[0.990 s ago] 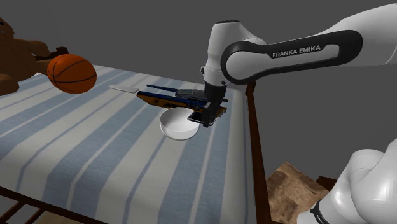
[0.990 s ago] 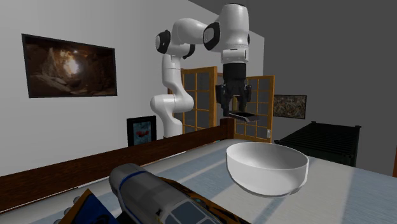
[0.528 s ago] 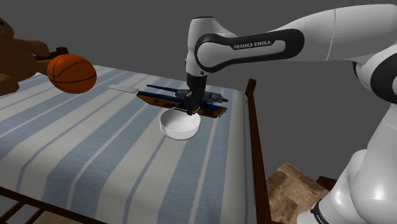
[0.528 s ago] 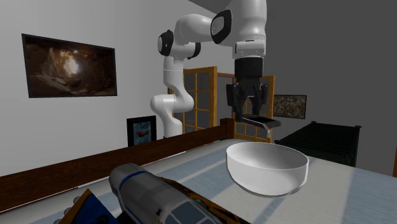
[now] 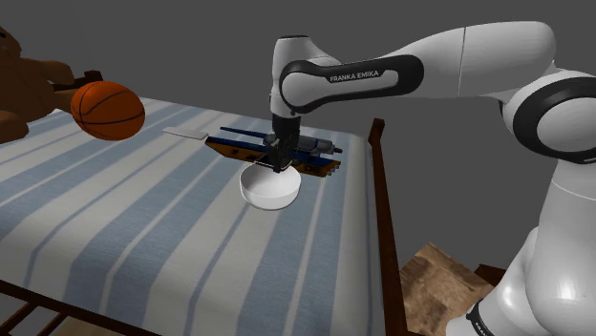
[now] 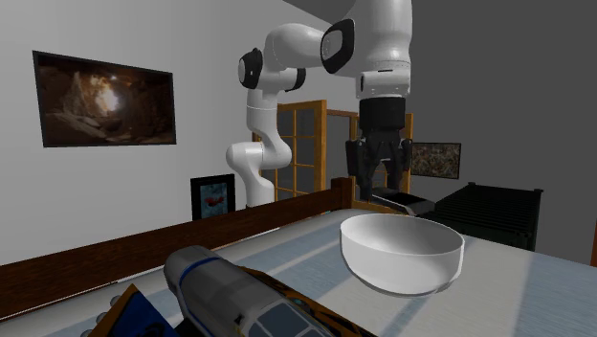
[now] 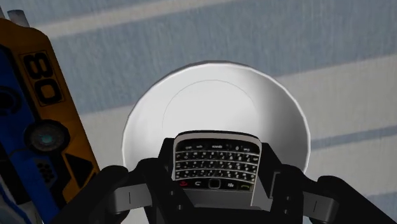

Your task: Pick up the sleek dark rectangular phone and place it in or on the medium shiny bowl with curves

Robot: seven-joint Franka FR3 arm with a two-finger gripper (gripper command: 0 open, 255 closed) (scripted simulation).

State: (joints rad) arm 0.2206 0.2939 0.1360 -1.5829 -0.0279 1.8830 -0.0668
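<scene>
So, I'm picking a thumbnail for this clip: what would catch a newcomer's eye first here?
The black end effector hangs just above the white bowl on the striped bed, clasping a keypad phone. Next comes the orange basketball at the shoulder view's upper left, then the blue-and-orange toy car beside the bowl.

Shoulder view looks down over the bed (image 5: 143, 229); second exterior view sits low, facing the arm (image 6: 256, 115). Wrist view looks closely into their shared bowl (image 7: 216, 102).

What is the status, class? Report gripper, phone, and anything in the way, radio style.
Gripper shut on phone. Phone held keypad-up over white bowl, not yet inside. Nothing between phone and bowl; blue-and-orange toy car beside bowl.
</scene>
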